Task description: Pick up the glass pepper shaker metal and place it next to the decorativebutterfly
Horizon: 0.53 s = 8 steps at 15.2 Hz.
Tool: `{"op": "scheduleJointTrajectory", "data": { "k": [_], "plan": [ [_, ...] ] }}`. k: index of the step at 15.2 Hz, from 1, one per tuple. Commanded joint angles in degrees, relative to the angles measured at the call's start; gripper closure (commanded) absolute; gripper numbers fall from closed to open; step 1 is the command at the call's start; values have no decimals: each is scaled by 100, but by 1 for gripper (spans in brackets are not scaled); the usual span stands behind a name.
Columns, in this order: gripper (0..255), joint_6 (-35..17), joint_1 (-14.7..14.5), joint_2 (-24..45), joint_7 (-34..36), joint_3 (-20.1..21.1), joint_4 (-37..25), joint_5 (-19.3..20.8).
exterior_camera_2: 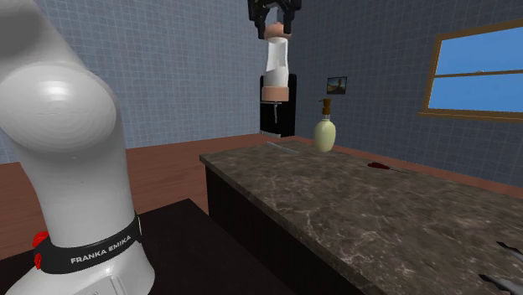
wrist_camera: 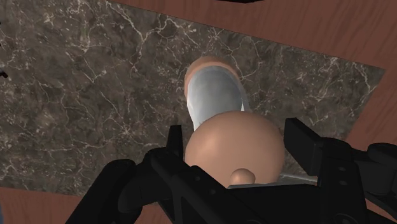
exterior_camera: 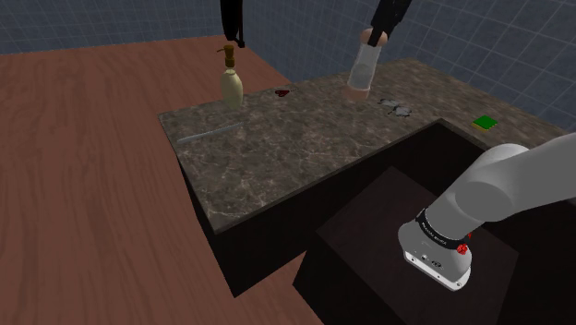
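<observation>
Shaker [exterior_camera: 363, 69] [exterior_camera_2: 275, 63] [wrist_camera: 213, 105]: clear body, tan cap & base, hanging cap-up above the counter [exterior_camera: 277, 157] [exterior_camera_2: 377, 218] [wrist_camera: 76, 95], base clear of the marble. Gripper [exterior_camera: 372, 37] [exterior_camera_2: 274, 25] [wrist_camera: 235, 137] has it by the cap; in wrist view the black fingers [wrist_camera: 175, 140] stand partly apart, pressed to the cap on both sides.

Shoulder view: butterfly [exterior_camera: 399, 108], flat grey shape on the counter, sits at 4 o'clock from the shaker's base, near but apart. Small red bit [exterior_camera: 280, 92] [exterior_camera_2: 379, 167] at 9 o'clock, and further that way a cream pump bottle [exterior_camera: 231, 83] [exterior_camera_2: 325, 130], upright. Green square [exterior_camera: 485, 122] at 4 o'clock of the butterfly, well apart.

Second ext. view: black band on the arm [exterior_camera_2: 92, 251] reads "FRANKA EMIKA". On the wall, small framed pic [exterior_camera_2: 337, 84] at 12 o'clock of the bottle, too small to read; window [exterior_camera_2: 478, 71] at 3 o'clock.
</observation>
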<state>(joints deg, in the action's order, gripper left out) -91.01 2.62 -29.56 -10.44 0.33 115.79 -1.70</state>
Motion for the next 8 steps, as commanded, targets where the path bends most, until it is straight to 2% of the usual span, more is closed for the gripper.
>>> {"op": "scheduleJointTrajectory", "data": {
  "k": [1,8],
  "plan": [
    [255,25,85,-47,-295,-227,30,90],
    [255,88,361,-39,-1275,-1010,-39,402]
  ]
}}
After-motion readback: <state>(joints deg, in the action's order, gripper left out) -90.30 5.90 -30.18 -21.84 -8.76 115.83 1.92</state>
